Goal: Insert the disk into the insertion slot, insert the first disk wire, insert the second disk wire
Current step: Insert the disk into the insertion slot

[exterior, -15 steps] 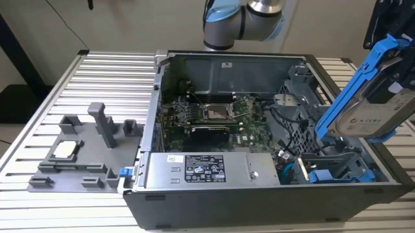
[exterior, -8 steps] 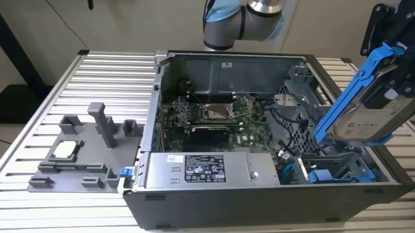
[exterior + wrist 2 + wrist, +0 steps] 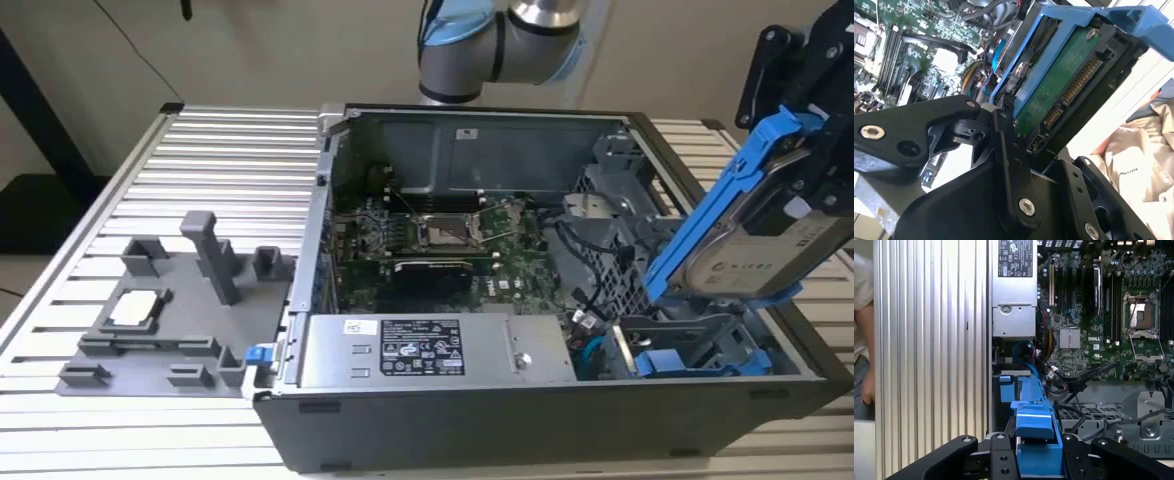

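Note:
My gripper (image 3: 817, 175) is shut on the disk (image 3: 758, 232), a silver drive in a bright blue carrier. In the exterior view the disk hangs steeply tilted at the right, above the front right corner of the open computer case. Just below its lower end lies the insertion slot (image 3: 687, 338), a grey sheet-metal cage with a blue part inside. In the second wrist view the disk (image 3: 1069, 85) shows its green board and connectors, and the black fingers (image 3: 1004, 145) clamp its end. In the first wrist view the blue carrier (image 3: 1034, 432) sits between the fingers (image 3: 999, 457), over the cage (image 3: 1094, 415).
The green motherboard (image 3: 434, 245) fills the case's middle and a grey power supply (image 3: 420, 350) sits at its front. Blue and black cables (image 3: 594, 350) lie beside the cage. A grey fixture (image 3: 174, 300) stands on the ribbed table on the exterior view's left. A person's arm (image 3: 861, 340) is nearby.

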`<state>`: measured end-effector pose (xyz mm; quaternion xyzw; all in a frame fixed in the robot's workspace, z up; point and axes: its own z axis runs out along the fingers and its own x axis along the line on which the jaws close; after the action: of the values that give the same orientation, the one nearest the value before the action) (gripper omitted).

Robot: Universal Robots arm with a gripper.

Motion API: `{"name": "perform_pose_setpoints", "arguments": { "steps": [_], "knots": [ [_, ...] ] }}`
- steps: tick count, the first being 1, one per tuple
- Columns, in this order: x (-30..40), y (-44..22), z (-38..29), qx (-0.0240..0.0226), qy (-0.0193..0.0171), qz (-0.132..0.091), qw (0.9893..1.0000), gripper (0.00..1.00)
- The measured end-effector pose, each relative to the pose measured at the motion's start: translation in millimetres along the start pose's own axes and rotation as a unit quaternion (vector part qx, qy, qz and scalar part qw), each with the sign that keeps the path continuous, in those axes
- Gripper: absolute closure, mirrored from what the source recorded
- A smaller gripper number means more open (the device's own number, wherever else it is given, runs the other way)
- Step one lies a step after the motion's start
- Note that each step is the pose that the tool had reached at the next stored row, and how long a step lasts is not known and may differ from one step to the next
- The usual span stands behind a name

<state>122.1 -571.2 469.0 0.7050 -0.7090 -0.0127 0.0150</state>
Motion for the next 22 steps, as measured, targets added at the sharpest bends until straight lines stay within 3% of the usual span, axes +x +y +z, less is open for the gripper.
{"name": "perform_pose_setpoints", "arguments": {
  "steps": [22],
  "knots": [
    [0.8,-5.0,34.6,0.0004,0.0006,-0.017,0.9998,0.67]
  ]
}}
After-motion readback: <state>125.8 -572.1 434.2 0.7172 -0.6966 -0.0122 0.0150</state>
